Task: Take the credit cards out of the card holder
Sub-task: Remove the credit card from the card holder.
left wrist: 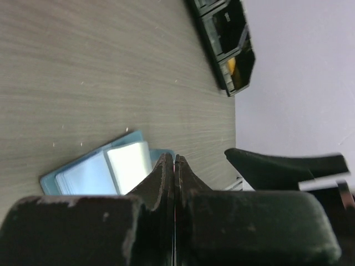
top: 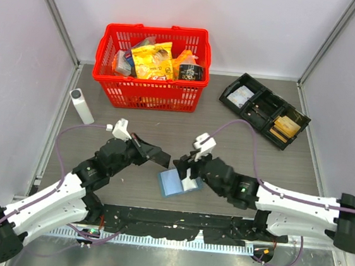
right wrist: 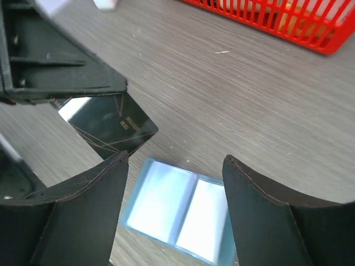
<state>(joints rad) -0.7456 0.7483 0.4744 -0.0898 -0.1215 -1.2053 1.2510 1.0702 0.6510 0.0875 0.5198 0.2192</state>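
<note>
The card holder (top: 171,184) is a small blue wallet lying open on the table, pale inside; it also shows in the left wrist view (left wrist: 94,172) and the right wrist view (right wrist: 177,210). My left gripper (top: 161,157) is shut on a dark credit card (right wrist: 111,130) with thin gold lines, held above the table just left of the wallet. In the left wrist view the left gripper (left wrist: 175,160) is pressed together with the card edge-on between its jaws. My right gripper (top: 188,177) hovers open and empty over the wallet, and its own view shows it (right wrist: 175,160) open too.
A red basket (top: 151,67) of snack packs stands at the back. A black compartment tray (top: 265,110) with tan cards (top: 285,127) sits at the back right. A white cylinder (top: 82,106) stands at the left.
</note>
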